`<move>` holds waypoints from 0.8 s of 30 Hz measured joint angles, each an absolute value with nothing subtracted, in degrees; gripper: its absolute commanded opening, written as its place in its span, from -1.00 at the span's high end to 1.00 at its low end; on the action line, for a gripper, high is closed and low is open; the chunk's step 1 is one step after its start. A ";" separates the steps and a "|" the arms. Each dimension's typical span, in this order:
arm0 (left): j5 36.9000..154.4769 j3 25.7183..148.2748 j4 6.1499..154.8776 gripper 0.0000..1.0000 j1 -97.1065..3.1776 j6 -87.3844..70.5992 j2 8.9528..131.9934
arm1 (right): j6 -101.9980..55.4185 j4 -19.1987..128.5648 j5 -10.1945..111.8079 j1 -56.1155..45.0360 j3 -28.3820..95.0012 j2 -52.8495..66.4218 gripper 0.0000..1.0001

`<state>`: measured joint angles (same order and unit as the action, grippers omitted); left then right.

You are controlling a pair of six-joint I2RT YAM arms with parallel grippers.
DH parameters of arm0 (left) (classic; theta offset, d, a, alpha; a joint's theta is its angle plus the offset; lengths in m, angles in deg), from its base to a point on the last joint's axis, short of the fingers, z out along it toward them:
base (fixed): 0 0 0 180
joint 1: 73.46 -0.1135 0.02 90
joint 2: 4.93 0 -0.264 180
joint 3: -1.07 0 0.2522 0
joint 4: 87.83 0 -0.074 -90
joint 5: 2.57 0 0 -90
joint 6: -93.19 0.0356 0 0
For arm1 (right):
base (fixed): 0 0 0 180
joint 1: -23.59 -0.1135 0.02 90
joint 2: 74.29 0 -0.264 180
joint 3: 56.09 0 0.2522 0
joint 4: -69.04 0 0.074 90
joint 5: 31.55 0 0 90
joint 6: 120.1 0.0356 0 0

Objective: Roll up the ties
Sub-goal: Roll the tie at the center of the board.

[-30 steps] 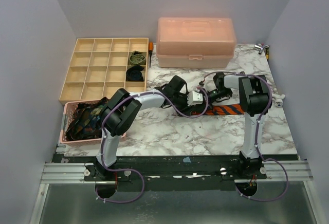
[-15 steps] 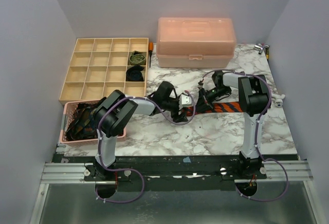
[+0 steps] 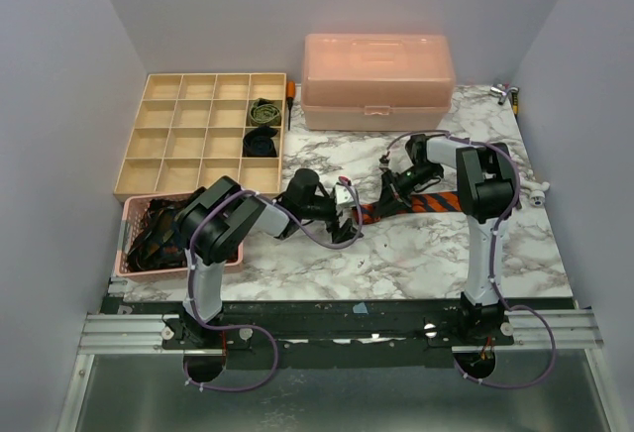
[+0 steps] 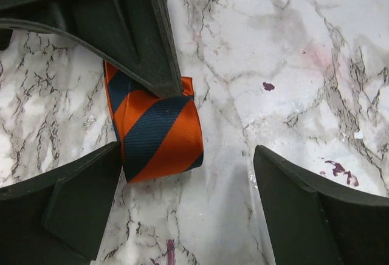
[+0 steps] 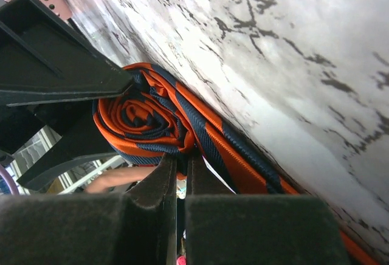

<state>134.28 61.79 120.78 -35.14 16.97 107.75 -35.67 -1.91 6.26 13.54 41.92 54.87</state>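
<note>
The orange-and-navy striped tie (image 3: 436, 202) lies across the marble table (image 3: 396, 254), its left end rolled up. In the right wrist view the roll (image 5: 143, 116) sits just beyond my right gripper (image 5: 181, 168), which is shut on the tie's fabric at the roll's edge. In the top view the right gripper (image 3: 382, 197) is at the tie's left end. My left gripper (image 3: 349, 219) is just left of it, open. In the left wrist view the roll (image 4: 159, 132) lies by the left finger (image 4: 67, 207), with the left gripper (image 4: 188, 171) empty.
A tan compartment tray (image 3: 178, 140) at back left holds a rolled olive tie (image 3: 264, 112) and a rolled black tie (image 3: 261, 141). A pink basket (image 3: 134, 264) at front left holds dark ties (image 3: 163, 232). A pink lidded box (image 3: 378, 80) stands at the back.
My left gripper has opened wider, off the roll. My right gripper and the tie's rolled end have hardly moved.
</note>
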 measured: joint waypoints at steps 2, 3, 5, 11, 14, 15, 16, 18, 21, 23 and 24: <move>133.23 61.09 123.14 -0.55 -34.77 15.39 107.79 | -35.80 -2.24 6.66 13.17 42.23 54.93 0.99; 132.64 60.93 124.04 -0.47 -34.46 14.52 107.82 | -35.91 -2.35 6.75 12.89 42.40 55.00 0.99; 131.50 60.89 125.19 -0.34 -33.70 13.80 107.86 | -36.17 -2.61 6.77 12.23 42.71 55.17 0.99; 127.79 62.53 124.15 0.05 -31.79 15.18 108.69 | -37.77 -3.79 7.25 11.27 43.37 55.66 0.99; 126.15 63.60 121.98 0.28 -31.42 16.79 109.00 | -38.55 -4.16 7.38 11.25 43.52 55.72 0.99; 125.62 63.78 121.00 0.33 -31.33 17.36 109.04 | -38.75 -4.23 7.42 11.25 43.56 55.72 0.99; 125.34 63.82 120.41 0.41 -31.33 17.91 109.04 | -38.95 -4.34 7.44 11.25 43.56 55.72 0.99; 125.10 64.02 119.53 0.54 -31.33 18.91 109.04 | -39.40 -4.64 7.49 11.25 43.58 55.70 0.98; 125.32 65.28 116.78 0.74 -31.49 20.31 109.04 | -40.80 -6.00 7.47 11.27 44.13 55.68 0.56; 125.58 66.53 114.53 0.82 -31.49 21.01 109.04 | -43.29 -7.75 7.25 11.36 45.09 55.68 0.36; 125.58 67.27 113.15 0.83 -31.47 21.32 109.06 | -44.69 -9.10 7.42 11.80 45.84 55.68 0.34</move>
